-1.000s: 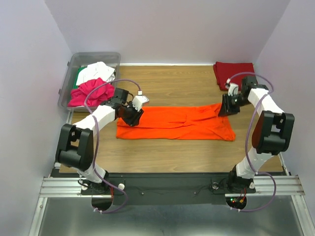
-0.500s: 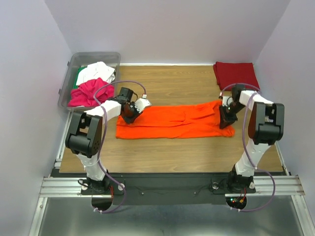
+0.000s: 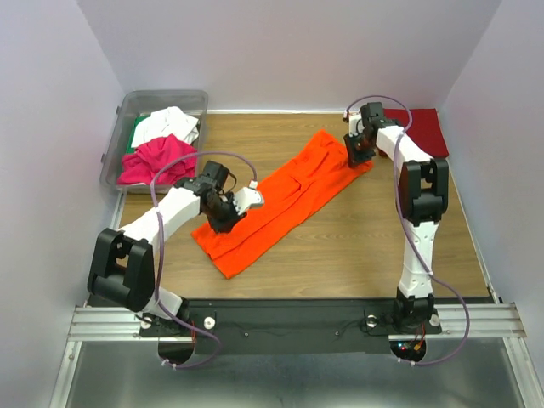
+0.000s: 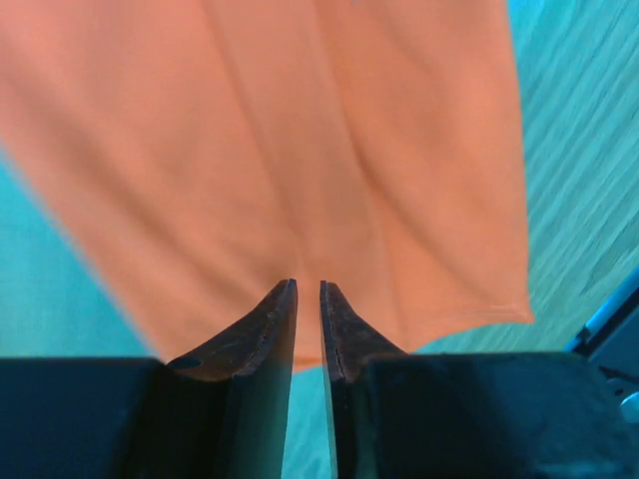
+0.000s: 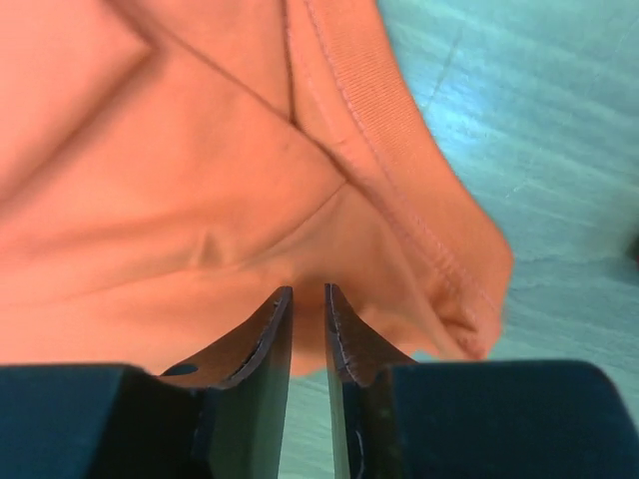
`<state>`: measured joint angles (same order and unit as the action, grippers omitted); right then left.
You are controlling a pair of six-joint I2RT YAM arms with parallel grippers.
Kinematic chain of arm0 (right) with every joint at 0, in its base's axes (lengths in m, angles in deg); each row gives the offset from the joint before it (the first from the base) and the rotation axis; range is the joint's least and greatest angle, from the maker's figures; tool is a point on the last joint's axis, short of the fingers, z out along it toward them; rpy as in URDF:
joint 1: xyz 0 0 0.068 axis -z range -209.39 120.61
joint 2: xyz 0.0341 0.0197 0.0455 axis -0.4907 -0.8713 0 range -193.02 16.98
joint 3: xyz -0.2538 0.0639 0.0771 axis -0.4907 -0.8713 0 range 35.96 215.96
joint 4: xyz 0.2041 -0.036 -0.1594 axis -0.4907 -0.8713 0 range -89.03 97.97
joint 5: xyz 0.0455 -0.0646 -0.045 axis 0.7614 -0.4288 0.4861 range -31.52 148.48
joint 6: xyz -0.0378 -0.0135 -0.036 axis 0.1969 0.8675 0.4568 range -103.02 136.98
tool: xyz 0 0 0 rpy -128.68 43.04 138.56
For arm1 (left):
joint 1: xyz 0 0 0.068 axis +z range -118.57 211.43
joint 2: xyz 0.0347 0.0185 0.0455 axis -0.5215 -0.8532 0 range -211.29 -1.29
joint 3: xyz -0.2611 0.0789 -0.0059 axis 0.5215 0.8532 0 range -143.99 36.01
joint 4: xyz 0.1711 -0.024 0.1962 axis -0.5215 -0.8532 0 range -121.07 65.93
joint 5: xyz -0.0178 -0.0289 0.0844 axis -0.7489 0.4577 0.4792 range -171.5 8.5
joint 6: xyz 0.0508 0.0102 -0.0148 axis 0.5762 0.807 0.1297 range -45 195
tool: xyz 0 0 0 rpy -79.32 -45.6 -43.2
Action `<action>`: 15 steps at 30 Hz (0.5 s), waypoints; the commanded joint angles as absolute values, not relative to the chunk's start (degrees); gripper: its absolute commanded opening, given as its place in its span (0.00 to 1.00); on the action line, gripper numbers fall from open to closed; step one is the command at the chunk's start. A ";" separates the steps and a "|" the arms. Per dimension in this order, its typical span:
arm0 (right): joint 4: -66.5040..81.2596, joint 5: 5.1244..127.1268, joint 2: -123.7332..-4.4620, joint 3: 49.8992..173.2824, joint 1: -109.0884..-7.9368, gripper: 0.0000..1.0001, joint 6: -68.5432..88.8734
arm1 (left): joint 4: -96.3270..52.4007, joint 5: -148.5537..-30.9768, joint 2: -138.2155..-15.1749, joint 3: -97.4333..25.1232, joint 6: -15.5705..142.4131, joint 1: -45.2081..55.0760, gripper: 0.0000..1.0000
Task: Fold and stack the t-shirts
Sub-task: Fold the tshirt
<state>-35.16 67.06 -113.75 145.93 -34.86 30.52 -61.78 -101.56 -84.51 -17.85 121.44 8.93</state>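
Observation:
A bright orange t-shirt (image 3: 280, 200), folded into a long strip, lies slanted across the table from near left to far right. My left gripper (image 3: 228, 214) is slightly open over its left edge; in the left wrist view the narrow jaws (image 4: 309, 284) are parted above orange cloth (image 4: 300, 150). My right gripper (image 3: 355, 155) is slightly open over the far right end, where the right wrist view shows the collar hem (image 5: 379, 110) bunched at the fingertips (image 5: 308, 289). A folded dark red t-shirt (image 3: 421, 127) lies at the far right corner.
A clear plastic bin (image 3: 127, 106) at the far left holds a magenta shirt (image 3: 157, 157), a white one (image 3: 170, 123) and a green one (image 3: 138, 132). Pale lavender walls close in the table on three sides.
The orange t-shirt has swung from lying straight across to a slant. My right gripper moved its end towards the back and left. My left gripper drew the other end slightly nearer.

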 commanded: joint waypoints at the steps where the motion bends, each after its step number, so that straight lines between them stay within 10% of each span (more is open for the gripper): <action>1: -33.25 65.06 -107.13 146.02 -33.96 0.26 29.37 | -61.70 -105.06 -83.20 -26.63 118.43 9.64 0.29; 15: -33.51 89.59 -97.01 131.75 -41.50 0.24 19.71 | -48.59 -108.84 -99.46 -38.26 104.18 1.20 0.45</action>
